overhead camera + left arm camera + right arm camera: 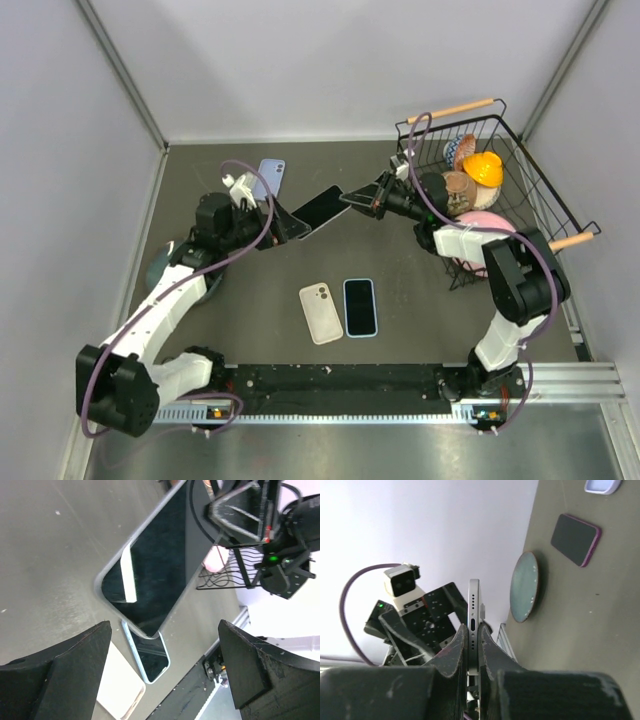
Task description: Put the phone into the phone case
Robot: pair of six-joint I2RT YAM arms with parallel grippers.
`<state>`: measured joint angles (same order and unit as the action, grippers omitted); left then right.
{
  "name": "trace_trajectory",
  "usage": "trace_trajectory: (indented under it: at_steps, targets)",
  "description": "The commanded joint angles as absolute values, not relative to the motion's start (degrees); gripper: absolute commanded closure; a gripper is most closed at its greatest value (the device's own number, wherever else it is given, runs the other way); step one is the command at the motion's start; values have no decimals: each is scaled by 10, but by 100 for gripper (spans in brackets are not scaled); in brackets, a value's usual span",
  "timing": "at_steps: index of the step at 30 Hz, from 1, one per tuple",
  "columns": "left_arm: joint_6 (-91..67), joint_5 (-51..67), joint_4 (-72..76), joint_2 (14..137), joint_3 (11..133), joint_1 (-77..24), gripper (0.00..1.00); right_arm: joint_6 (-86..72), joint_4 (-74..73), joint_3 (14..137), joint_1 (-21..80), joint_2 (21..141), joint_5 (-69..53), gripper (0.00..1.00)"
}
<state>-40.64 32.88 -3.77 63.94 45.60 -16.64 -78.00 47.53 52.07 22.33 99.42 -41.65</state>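
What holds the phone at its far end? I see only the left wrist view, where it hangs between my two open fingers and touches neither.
Observer: The right end effector is shut on the phone. In the right wrist view its pads press both faces of the phone, near the charging port.
Operator: Thank you. Where is an empty case? In my view I see only a beige corner at the bottom.
Observer: In the top view a lilac case lies flat on the table, on the far side of the left end effector.
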Motion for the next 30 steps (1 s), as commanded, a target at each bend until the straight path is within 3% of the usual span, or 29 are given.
trace_trajectory:
  at_steps: [1, 6, 12, 15, 16, 19, 20, 25, 26, 30]
  targets:
    - [-362, 226, -117, 610, 475, -163, 8, -795, 544, 532, 222, 942, -417, 100]
    - [-383, 249, -106, 612, 464, -164, 8, -821, 583, 526, 224, 940, -419, 100]
    - [-457, 380, 96, 614, 421, -164, 19, -853, 650, 488, 245, 938, -432, 100]
    - [-498, 410, 162, 613, 397, -164, 36, -859, 674, 463, 260, 933, -428, 100]
    - [-504, 414, 169, 612, 394, -163, 51, -859, 685, 454, 266, 933, -428, 100]
    - [-519, 417, 178, 606, 382, -163, 70, -860, 711, 439, 272, 939, -434, 99]
    - [-522, 421, 183, 604, 377, -163, 79, -861, 722, 436, 273, 944, -445, 95]
    - [-442, 483, 95, 581, 402, -162, 97, -803, 684, 427, 273, 927, -498, 70]
    - [-406, 495, 48, 578, 411, -161, 100, -782, 662, 426, 272, 920, -515, 58]
    - [-350, 549, -25, 560, 421, -160, 100, -598, 436, 437, 272, 857, -553, 37]
